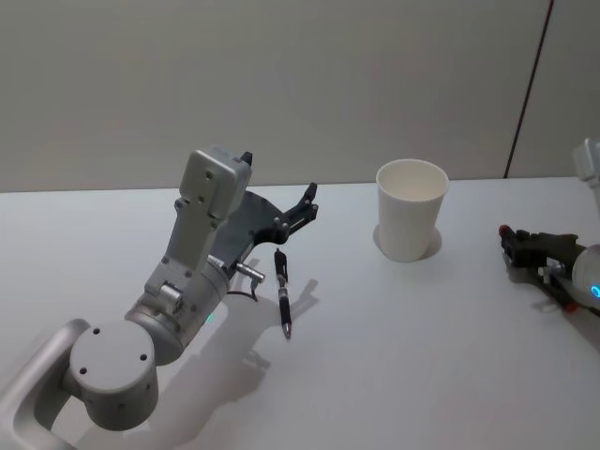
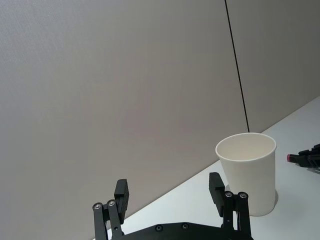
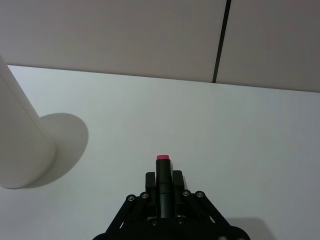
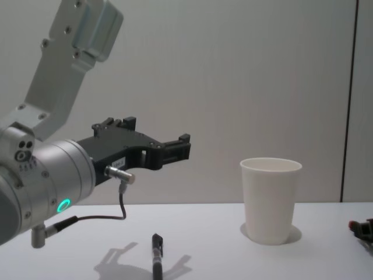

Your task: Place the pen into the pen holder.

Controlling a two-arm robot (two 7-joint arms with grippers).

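Left end effector (image 2: 169,188) splayed over pen (image 1: 282,302); right end effector (image 3: 163,178) clamps marker (image 3: 163,161)

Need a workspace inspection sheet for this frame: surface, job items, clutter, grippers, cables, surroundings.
Surface: plain white table.
Job's things: black pen lying flat on the table; white paper cup upright to its right, apart from it, no pen inside.
Clutter: nothing seen.
Grippers: left gripper open, raised above the pen; right gripper low at the table's right side, shut on a dark pink-tipped stick.
Cables: thin dark cable looped at the left wrist, off the table.
Surroundings: grey wall panels with a dark vertical seam.
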